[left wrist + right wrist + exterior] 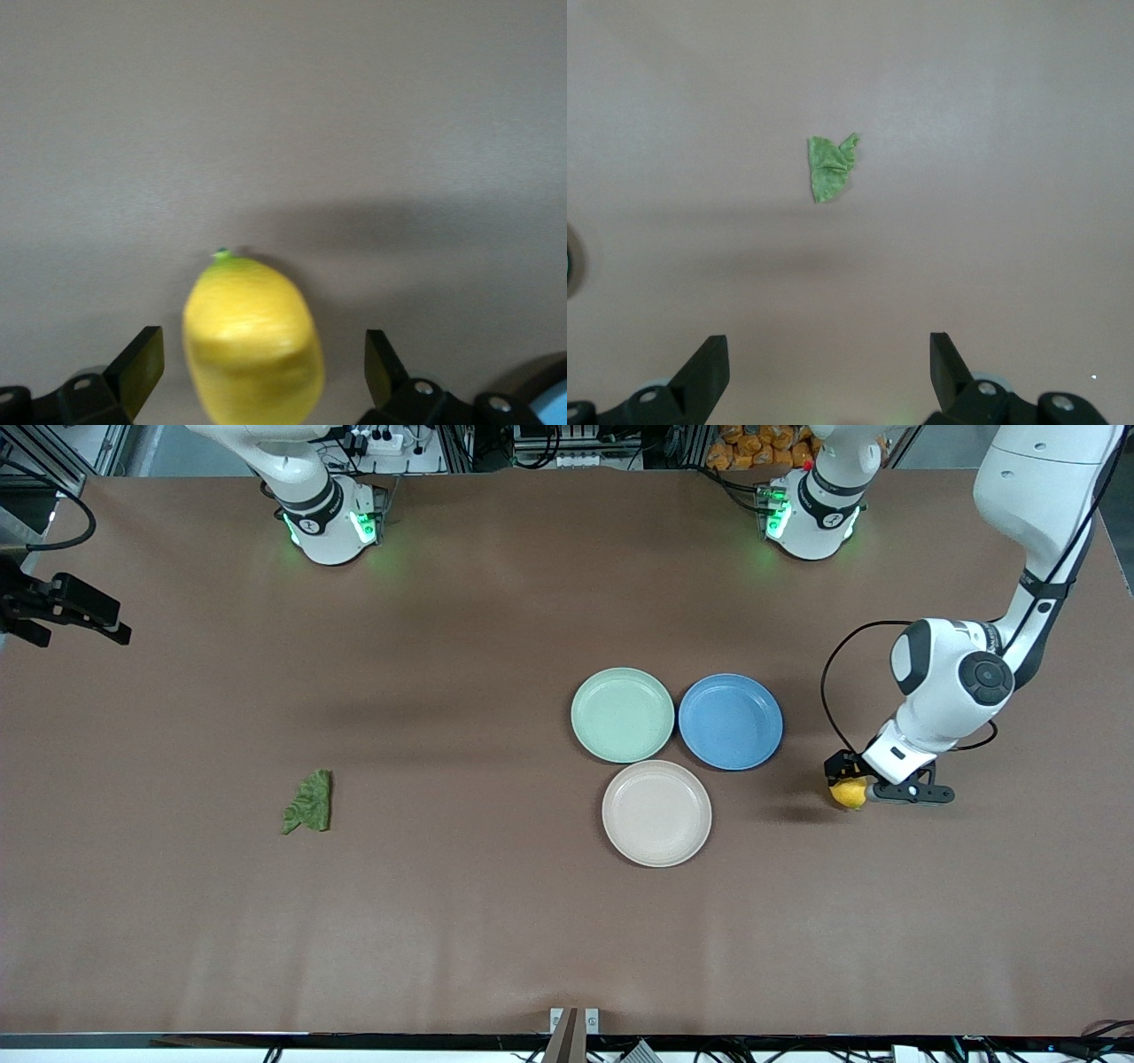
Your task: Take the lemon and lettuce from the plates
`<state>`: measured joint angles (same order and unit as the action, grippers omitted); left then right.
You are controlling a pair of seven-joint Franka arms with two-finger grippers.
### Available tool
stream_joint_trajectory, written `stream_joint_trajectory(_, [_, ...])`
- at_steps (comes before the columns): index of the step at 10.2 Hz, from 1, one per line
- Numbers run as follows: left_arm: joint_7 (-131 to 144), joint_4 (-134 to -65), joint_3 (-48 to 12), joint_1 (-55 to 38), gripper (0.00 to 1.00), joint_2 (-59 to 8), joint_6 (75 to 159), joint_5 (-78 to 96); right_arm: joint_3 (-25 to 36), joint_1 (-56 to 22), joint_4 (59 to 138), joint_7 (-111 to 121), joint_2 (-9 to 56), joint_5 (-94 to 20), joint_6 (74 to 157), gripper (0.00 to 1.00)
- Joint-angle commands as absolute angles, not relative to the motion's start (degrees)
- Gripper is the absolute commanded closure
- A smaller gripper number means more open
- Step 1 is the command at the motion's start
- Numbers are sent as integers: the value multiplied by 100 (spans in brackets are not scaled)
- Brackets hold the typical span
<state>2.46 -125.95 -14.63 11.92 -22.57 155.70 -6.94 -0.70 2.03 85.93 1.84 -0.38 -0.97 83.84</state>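
The yellow lemon is low at the table toward the left arm's end, beside the blue plate and off every plate. My left gripper is open around it. In the left wrist view the lemon sits between the two fingers with a gap on each side. The dark green lettuce lies flat on the bare table toward the right arm's end. My right gripper is open and empty, high over the table, with the lettuce small below it. The mint plate and the beige-pink plate are empty.
An empty blue plate touches the mint plate, and its rim shows in the left wrist view. The beige-pink plate is nearer the front camera than both. My black right gripper juts in at the right arm's end.
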Motion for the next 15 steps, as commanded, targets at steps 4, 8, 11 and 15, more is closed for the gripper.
stream_joint_trajectory(4, [967, -13445, -1485, 730, 0, -1243, 15426, -712, -176, 35, 8877, 229, -167, 71, 8613, 0])
stream_joint_trajectory(8, [879, -13412, -1617, 773, 0, -835, 14484, -712, -193, 53, 8859, 229, -176, 62, 8560, 0])
stream_joint_trajectory(11, [870, -13447, -1617, 826, 0, -476, 13987, -712, -158, 88, 8868, 71, -193, -122, 8526, 0])
stream_joint_trajectory(15, [967, -13474, -1626, 870, 0, 8, 13245, -633, -176, 88, 8851, -220, -220, -141, 8394, 0])
